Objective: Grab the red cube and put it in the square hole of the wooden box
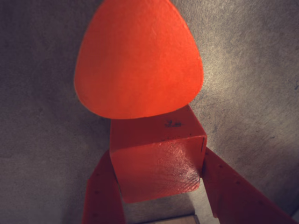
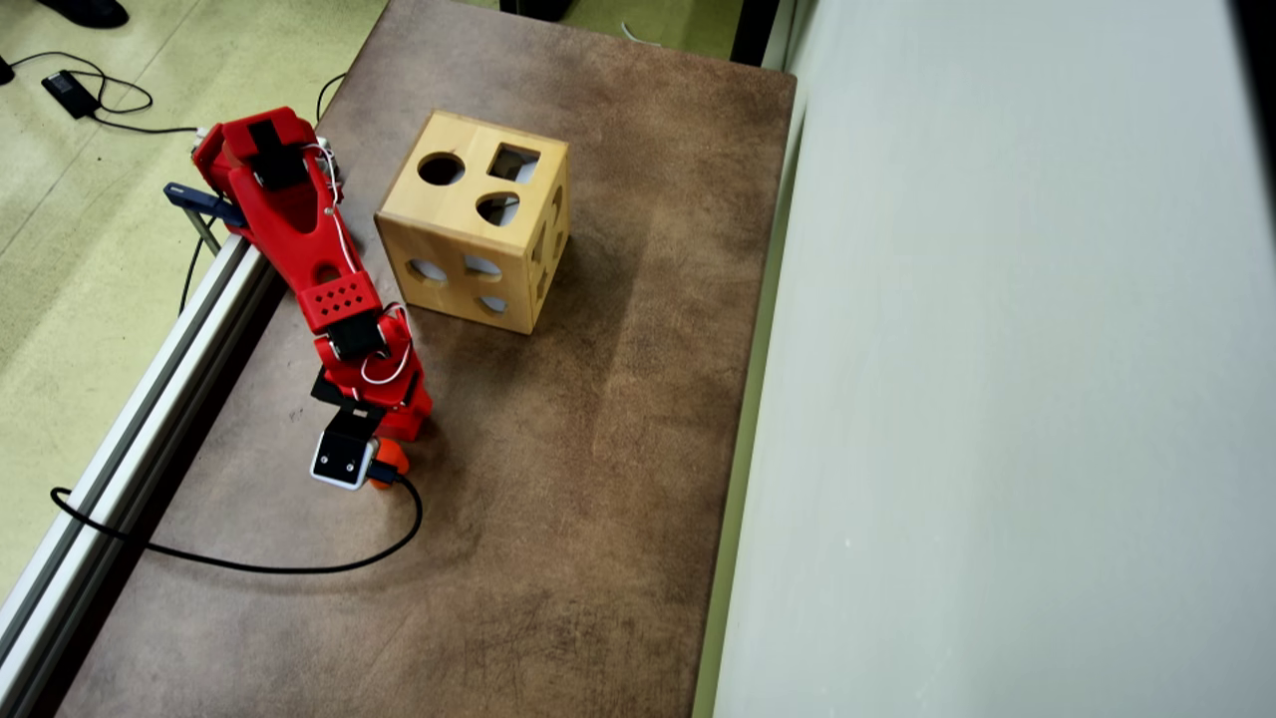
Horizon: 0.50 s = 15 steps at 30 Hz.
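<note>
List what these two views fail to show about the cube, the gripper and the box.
- Red cube: in the overhead view the arm and wrist camera cover it.
- Gripper: fingers flank the cube in the wrist view; whether the fingers actually press it is unclear.
- Rounded orange block: top cut by the wrist view's edge; only a sliver shows overhead.
- Wooden box: absent from the wrist view; square hole interior too dark overhead.

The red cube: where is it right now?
In the wrist view the red cube sits between the pincer fingers, touching the orange rounded block above it.
</note>
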Available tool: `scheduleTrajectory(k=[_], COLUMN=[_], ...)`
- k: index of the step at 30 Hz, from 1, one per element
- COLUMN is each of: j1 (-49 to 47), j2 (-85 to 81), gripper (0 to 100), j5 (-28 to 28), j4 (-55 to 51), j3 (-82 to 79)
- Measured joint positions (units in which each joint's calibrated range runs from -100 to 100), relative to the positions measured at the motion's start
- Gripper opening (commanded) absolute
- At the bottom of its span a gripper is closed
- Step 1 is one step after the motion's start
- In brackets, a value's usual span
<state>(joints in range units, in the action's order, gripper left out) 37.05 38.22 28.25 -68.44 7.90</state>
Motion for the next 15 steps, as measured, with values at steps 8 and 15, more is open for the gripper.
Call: scheduleTrajectory(k=[8, 15], j1=[0.0, 0.0], j2=[-1.2, -8.6], gripper=[1, 1], j5=[0.0, -2.6], j4=[0.0, -0.1], j3=[0.0, 0.0])
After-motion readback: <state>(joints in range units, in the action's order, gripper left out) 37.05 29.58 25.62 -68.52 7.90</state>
